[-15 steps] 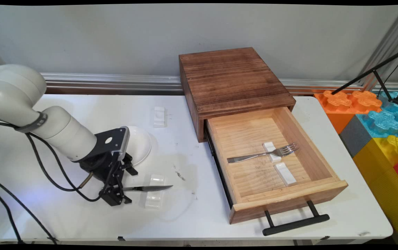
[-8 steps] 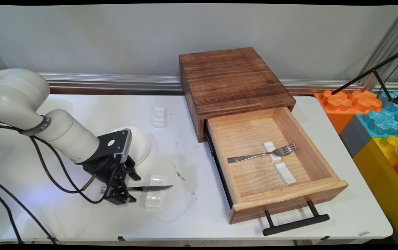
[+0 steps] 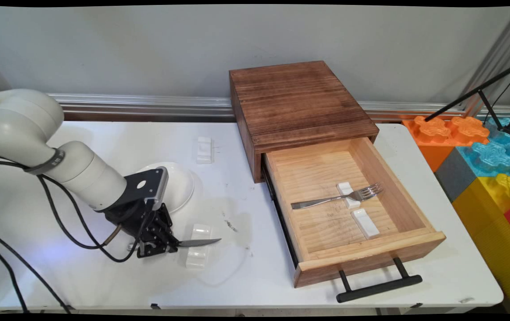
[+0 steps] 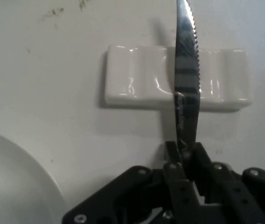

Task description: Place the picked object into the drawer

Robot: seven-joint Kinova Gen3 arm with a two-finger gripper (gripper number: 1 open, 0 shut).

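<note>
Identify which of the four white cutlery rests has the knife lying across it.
The cutlery rest near the table's front, right beside the tool, whose fingers pinch the knife. One rest sits bare near the wall; the other two lie in the drawer.

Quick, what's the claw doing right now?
Claw: closed on the knife, blade lying across the white cutlery rest.

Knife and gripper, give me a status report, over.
Gripper shut on knife handle. Blade lies across white rest, serrated edge showing. White plate beside it; drawer open, fork inside.
</note>
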